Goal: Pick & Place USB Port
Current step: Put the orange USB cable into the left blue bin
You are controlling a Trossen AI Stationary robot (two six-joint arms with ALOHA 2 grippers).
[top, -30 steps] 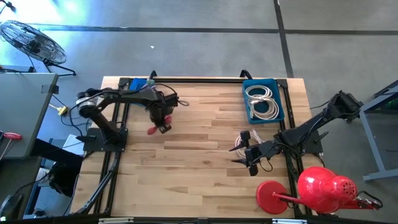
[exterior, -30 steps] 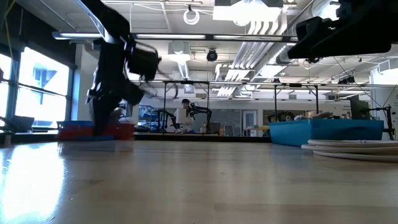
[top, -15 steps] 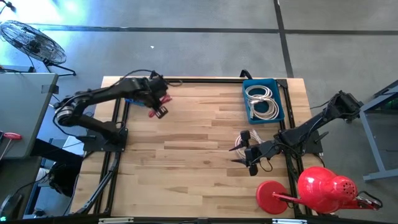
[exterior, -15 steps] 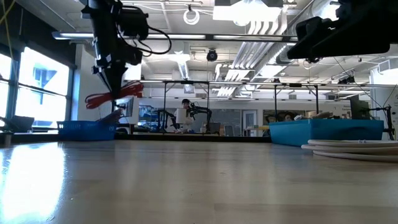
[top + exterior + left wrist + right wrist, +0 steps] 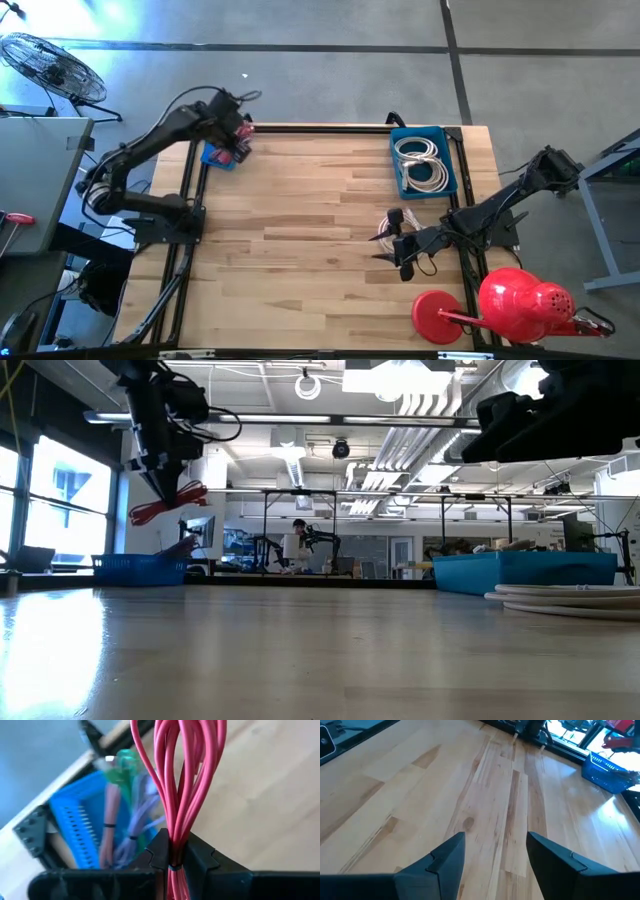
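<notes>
- A red cable point(image 5: 186, 785) bundle is clamped in the left gripper point(image 5: 172, 851), above the blue bin point(image 5: 218, 153) at the bench point(image 5: 320, 250) corner.
- Its plug cannot be made out; the bin's contents are blurred.
- The right gripper point(image 5: 495, 852) is held spread, empty, over bare wood.

red lamp point(image 5: 520, 305): table's near-right corner | floor fan point(image 5: 55, 65): floor, far-left

Bright ceiling lights and window glare sheen the wooden table point(image 5: 300, 650), while the blue bin point(image 5: 75, 825) is blurred.
</notes>
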